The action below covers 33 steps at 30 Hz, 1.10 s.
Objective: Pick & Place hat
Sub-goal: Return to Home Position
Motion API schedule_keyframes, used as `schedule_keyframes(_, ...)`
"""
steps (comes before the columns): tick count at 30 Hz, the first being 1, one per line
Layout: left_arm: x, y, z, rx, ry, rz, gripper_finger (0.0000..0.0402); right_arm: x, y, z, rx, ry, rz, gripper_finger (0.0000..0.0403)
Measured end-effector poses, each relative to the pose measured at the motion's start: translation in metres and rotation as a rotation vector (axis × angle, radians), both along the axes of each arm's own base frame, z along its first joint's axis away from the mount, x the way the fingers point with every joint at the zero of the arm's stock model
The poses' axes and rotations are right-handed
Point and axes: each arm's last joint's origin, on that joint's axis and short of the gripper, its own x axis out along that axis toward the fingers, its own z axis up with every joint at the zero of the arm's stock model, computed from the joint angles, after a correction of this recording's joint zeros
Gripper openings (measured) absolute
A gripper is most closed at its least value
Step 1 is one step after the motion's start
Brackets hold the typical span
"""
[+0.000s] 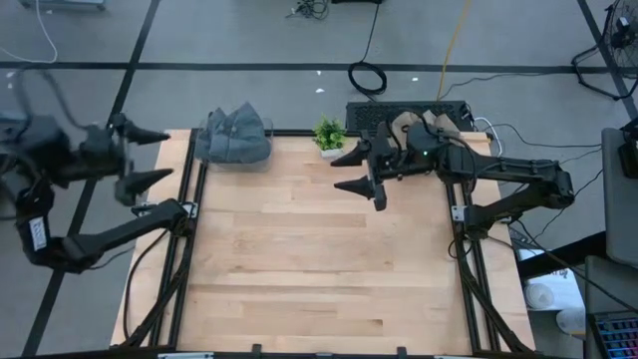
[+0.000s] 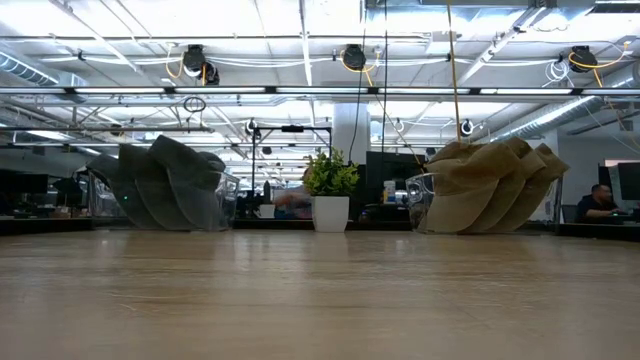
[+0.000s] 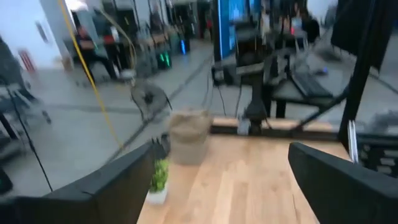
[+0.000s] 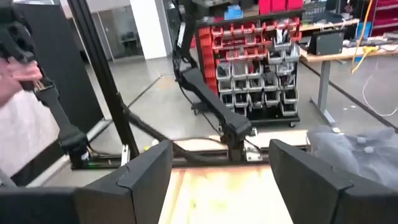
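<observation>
A stack of grey hats (image 1: pixel 234 138) sits in a clear bin at the table's far left corner, also seen in the low view as the grey hats (image 2: pixel 165 185). A stack of tan hats (image 2: pixel 490 185) sits in a clear bin at the far right, partly under my right arm in the high view (image 1: pixel 419 128). My left gripper (image 1: pixel 164 158) hangs open in the air beyond the table's left edge, holding nothing. My right gripper (image 1: pixel 337 173) is open above the table's far right part, pointing toward the left, with nothing between its fingers (image 4: pixel 155 174).
A small potted plant (image 1: pixel 329 135) stands at the far edge between the two bins. The wooden tabletop (image 1: pixel 319 259) lies bare from the middle to the near edge. Black frame rails (image 1: pixel 184 259) run along both sides. Cables and shelving lie beyond the table.
</observation>
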Motion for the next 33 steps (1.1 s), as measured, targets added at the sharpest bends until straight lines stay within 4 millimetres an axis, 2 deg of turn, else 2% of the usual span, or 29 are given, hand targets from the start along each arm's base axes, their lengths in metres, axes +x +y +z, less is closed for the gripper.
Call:
schedule_keyframes(4,-0.016,-0.018,-0.014,-0.026,-0.072,0.013,0.0381,-0.002,0.001,-0.013,0.0,0.029,0.001,0.0254)
schedule_keyframes(9,-0.028,-0.034,-0.041,0.001,-0.171,-0.061,0.0381,-0.015,0.009,-0.032,-0.034,-0.055,-0.029,0.0254)
schedule_keyframes(14,-0.029,-0.038,-0.069,0.018,-0.251,-0.154,0.0381,-0.041,0.023,-0.069,-0.053,-0.105,-0.138,0.0254)
schedule_keyframes(20,-0.021,-0.031,-0.096,-0.039,-0.295,-0.23,0.0381,-0.082,0.038,-0.115,-0.019,-0.245,-0.047,0.0254)
schedule_keyframes(24,-0.018,-0.029,-0.115,-0.02,-0.296,-0.226,0.0381,-0.106,0.043,-0.14,0.03,-0.236,0.009,0.0254)
schedule_keyframes(27,-0.017,-0.028,-0.129,-0.015,-0.306,-0.228,0.0381,-0.117,0.046,-0.152,0.052,-0.232,0.032,0.0254)
schedule_keyframes(33,0.0,-0.009,-0.148,-0.084,-0.281,-0.264,0.0381,-0.131,0.047,-0.17,0.068,-0.223,0.047,0.0254)
